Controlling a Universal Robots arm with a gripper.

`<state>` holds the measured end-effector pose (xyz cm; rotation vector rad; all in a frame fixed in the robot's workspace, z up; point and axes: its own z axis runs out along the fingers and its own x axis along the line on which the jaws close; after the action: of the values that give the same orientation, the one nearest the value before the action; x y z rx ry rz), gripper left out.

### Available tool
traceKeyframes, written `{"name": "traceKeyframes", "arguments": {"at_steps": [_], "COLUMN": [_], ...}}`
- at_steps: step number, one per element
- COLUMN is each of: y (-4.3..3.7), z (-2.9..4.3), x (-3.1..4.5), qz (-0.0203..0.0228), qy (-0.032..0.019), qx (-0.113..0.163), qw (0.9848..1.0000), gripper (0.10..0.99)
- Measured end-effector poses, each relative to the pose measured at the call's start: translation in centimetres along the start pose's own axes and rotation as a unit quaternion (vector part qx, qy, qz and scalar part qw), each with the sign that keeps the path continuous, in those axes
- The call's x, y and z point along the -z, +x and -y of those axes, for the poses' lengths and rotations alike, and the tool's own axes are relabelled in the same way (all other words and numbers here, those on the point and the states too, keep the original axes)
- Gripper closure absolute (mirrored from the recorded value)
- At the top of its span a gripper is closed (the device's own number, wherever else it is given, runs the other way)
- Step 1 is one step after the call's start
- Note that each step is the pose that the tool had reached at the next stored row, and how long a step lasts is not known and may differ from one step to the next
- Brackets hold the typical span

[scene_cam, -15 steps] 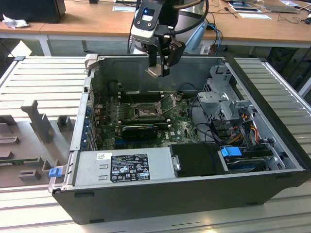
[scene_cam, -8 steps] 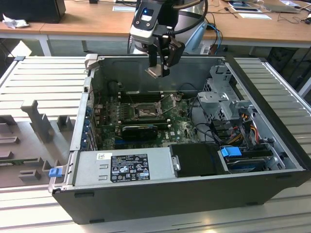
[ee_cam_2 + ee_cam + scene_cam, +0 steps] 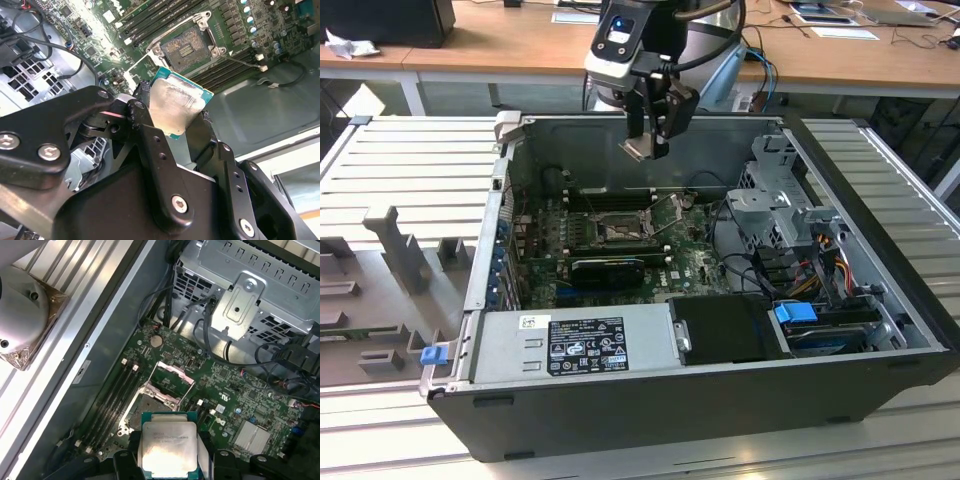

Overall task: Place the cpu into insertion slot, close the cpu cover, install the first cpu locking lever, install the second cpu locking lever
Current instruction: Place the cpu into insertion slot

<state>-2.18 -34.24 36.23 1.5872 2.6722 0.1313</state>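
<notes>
pinching the cpu [image 3: 176, 105] by opposite edges in the closed gripper [image 3: 648, 148], hanging well above the uncovered insertion slot [image 3: 186, 47], roughly underneath.

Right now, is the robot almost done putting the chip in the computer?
Not yet. Done: the chip is picked up. In hand: the gripper holds the cpu above the open case. Left: the insertion slot has no chip in it and the cpu cover looks flipped open, so nothing is closed or locked yet.
</notes>
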Motion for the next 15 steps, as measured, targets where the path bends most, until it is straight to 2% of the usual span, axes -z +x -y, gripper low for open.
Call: {"name": "traceKeyframes", "arguments": {"at_steps": [15], "y": [0.0], "z": [0.0], "x": [-0.05], "qz": [0.0026], "qy": [-0.0005], "qx": [-0.029], "qw": [0.9996], "gripper": [0.557]}}
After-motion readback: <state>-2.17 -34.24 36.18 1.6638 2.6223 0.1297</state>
